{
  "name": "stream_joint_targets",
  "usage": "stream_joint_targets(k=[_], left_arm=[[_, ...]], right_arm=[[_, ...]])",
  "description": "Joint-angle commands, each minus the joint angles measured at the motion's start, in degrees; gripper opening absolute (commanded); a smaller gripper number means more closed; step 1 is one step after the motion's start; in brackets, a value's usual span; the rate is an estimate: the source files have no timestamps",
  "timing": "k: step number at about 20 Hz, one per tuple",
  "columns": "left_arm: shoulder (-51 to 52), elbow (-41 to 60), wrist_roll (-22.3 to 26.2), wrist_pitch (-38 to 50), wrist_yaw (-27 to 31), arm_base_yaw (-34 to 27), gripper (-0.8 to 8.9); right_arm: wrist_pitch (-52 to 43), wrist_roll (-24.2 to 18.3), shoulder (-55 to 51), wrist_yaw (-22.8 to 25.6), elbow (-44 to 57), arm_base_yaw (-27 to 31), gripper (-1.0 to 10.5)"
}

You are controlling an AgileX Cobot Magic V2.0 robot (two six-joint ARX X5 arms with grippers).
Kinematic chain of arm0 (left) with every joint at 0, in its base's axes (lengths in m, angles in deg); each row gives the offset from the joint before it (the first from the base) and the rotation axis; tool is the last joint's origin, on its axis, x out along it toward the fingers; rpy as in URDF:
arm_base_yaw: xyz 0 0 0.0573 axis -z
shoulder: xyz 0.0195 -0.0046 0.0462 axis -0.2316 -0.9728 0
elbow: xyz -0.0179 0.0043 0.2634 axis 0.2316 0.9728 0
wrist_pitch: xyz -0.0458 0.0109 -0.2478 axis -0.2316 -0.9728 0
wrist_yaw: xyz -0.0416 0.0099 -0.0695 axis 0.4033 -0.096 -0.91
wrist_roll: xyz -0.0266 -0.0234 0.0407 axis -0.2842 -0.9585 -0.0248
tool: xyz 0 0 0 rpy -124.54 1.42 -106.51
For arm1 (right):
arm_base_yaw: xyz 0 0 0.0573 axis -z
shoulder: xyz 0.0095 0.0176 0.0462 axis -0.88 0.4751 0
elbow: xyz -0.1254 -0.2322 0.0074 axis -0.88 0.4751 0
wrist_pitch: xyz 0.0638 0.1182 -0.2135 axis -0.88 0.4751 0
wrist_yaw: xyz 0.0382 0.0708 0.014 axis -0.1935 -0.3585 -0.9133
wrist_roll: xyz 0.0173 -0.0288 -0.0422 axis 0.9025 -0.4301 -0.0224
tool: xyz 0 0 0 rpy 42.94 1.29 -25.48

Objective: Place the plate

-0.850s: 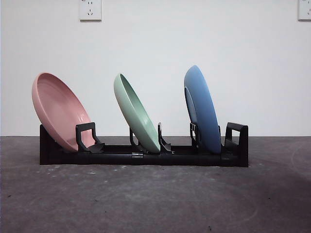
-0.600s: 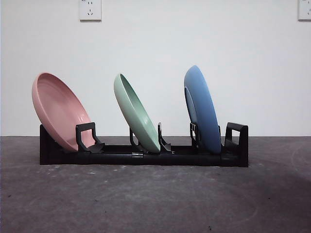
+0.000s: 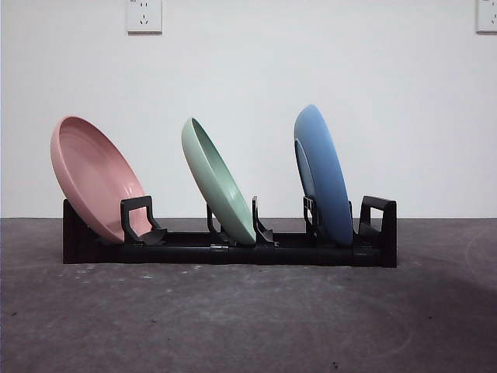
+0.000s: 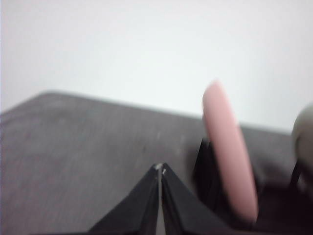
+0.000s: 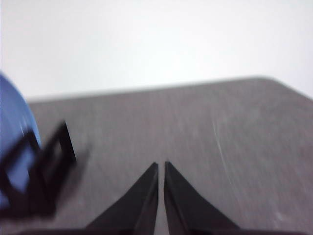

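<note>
- Leftmost, the pink plate [image 3: 95, 179] leans back in the black rack [image 3: 194, 252], propped by its slot.
- Next, the green plate [image 3: 217, 183] tilts likewise; the blue plate [image 3: 324, 175] stands nearly upright.
- Both the left gripper [image 4: 160, 169] and right gripper [image 5: 161, 165] are closed, empty, away from the rack.

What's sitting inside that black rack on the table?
The black rack holds three plates on edge, all leaning the same way: a pink plate at one end, a green plate in the middle, a blue plate near the other end. Their bottom edges show between the rack's posts.
</note>
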Motion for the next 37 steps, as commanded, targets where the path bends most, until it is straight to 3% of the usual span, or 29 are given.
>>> stream_joint_targets(k=[1,5,8,10,18,24,29,32,34,37], left_arm=[[0.1,0.9,-3.8,6.6,0.0,-0.1,0.07],[0.0,-1.4,-15.4,10.6,0.0,-0.1,0.07],[0.0,-5.7,-21.7,3.5,-0.4,-0.1,0.08],[-0.3,-9.9,-21.8,-2.8,-1.4,-0.1,0.10],[-8.1,-30.1,-6.5,-25.6,-12.3,-0.1,0.12],[-17.9,-43.8,2.7,-44.3,-15.6,-0.1,0.13],[-26.5,-51.9,10.1,-57.8,-18.3,0.1,0.42],[-31.2,-55.1,13.4,-63.3,-18.5,0.2,2.47],[-33.4,-56.4,15.3,-64.7,-18.5,0.2,3.76],[-35.3,-57.7,16.7,-63.9,-18.5,0.2,4.01]], right_arm=[[-5.2,2.3,0.0,0.0,0.2,0.0,0.2],[-9.0,9.8,0.0,-0.8,-1.9,0.0,0.2],[-1.9,12.5,0.2,-3.3,-7.2,0.0,0.2],[3.9,12.2,1.1,-6.4,-12.0,0.0,0.2],[20.5,6.7,11.4,-24.7,-29.3,0.0,0.2],[35.3,3.1,21.6,-36.0,-40.6,0.0,0.2],[45.4,-2.2,29.2,-37.4,-48.1,-0.6,0.2],[48.1,-5.1,32.9,-36.9,-50.8,-1.6,0.4],[48.3,-5.4,34.8,-35.8,-51.8,-2.3,1.5],[49.0,-2.6,37.9,-34.3,-53.3,-3.2,3.0]])
